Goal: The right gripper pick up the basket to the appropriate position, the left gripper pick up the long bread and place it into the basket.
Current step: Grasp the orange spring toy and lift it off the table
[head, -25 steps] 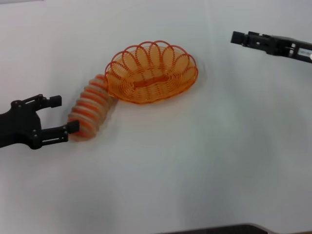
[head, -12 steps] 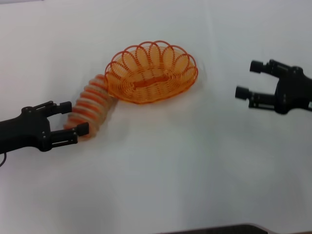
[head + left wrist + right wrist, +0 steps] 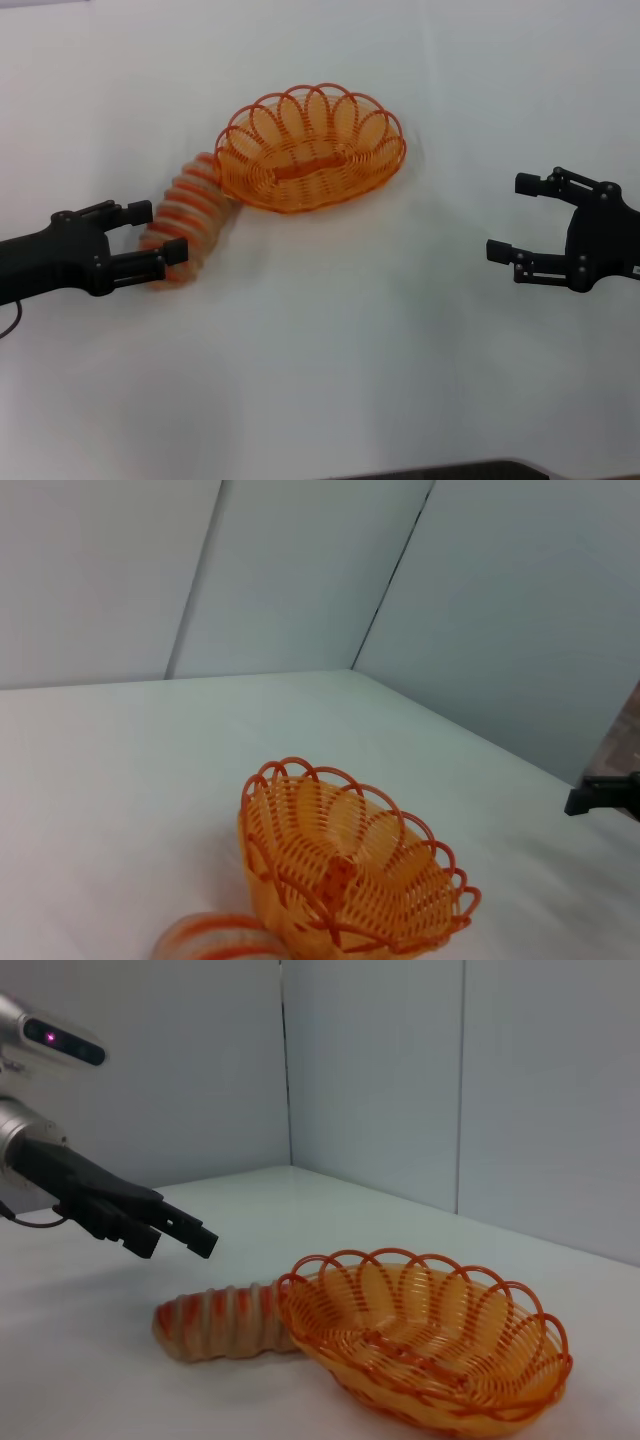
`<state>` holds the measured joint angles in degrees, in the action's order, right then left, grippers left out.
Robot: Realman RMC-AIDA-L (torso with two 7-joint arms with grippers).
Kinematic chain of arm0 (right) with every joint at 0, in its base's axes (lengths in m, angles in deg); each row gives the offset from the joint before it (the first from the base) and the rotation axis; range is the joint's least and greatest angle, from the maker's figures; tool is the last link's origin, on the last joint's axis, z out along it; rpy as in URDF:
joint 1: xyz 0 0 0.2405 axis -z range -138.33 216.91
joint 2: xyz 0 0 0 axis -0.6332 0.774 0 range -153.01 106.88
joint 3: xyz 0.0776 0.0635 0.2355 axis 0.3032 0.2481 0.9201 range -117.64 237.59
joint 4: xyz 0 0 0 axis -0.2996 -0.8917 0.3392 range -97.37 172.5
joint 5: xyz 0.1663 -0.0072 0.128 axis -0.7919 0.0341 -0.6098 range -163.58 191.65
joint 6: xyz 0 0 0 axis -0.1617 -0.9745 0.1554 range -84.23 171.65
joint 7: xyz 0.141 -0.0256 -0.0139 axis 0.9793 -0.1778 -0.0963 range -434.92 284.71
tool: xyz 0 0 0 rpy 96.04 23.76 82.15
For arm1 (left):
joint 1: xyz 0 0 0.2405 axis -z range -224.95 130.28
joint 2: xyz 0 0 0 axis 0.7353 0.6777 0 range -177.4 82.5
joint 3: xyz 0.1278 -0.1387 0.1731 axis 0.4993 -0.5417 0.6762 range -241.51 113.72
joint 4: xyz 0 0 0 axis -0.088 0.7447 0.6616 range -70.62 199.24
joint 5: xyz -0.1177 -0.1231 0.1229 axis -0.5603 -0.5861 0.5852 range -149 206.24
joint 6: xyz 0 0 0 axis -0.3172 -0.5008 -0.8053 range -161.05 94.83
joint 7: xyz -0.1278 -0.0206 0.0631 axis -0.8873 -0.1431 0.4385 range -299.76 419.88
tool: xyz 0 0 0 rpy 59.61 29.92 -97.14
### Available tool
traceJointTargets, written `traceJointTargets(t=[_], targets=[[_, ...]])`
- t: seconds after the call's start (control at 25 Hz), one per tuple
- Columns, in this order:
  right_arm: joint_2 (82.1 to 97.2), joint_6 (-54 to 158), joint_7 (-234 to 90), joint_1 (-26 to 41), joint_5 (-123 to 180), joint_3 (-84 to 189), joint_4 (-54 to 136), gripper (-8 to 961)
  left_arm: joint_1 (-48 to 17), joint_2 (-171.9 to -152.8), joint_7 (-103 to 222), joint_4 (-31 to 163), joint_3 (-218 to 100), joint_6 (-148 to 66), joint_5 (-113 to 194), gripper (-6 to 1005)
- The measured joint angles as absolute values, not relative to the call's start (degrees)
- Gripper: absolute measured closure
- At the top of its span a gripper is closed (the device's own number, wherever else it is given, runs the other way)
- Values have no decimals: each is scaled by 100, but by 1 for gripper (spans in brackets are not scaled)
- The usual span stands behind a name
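Approach step: the right pincer (image 3: 515, 217), spread wide, must reach the basket (image 3: 311, 148), while the left pincer (image 3: 155, 232) hovers wide beside the bread (image 3: 186, 218)

Left gripper (image 3: 150, 232) and right gripper (image 3: 513, 217) both spread.

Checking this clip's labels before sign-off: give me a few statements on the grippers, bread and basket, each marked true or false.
1. The bread lies in the basket. False: it lies on the table, one end against the basket's outer wall.
2. The right gripper is open and holds nothing. True.
3. The right gripper grips the basket's rim. False: it is well apart from it.
4. The left gripper is open at the bread's far end from the basket. True.
5. The basket is empty. True.
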<state>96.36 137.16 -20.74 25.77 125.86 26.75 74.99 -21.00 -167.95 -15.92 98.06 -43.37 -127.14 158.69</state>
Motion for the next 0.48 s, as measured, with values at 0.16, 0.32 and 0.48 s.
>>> traceJointTargets(t=[0.16,0.32,0.48], targets=[[9638,13703,-2131,2571,12589,2686,7482,22,-2063,-16813,-1722,9806,-4380,-12653,15868,144],[9638,13682,-2101,2535,12592,2758,7482,23,-2020,-16834,-2159,9824,-4518,-12585,15864,144],[9635,13649,-2054,2496,12591,2803,7478,23,-1950,-16766,-2944,9953,-4537,-12551,15862,144]])
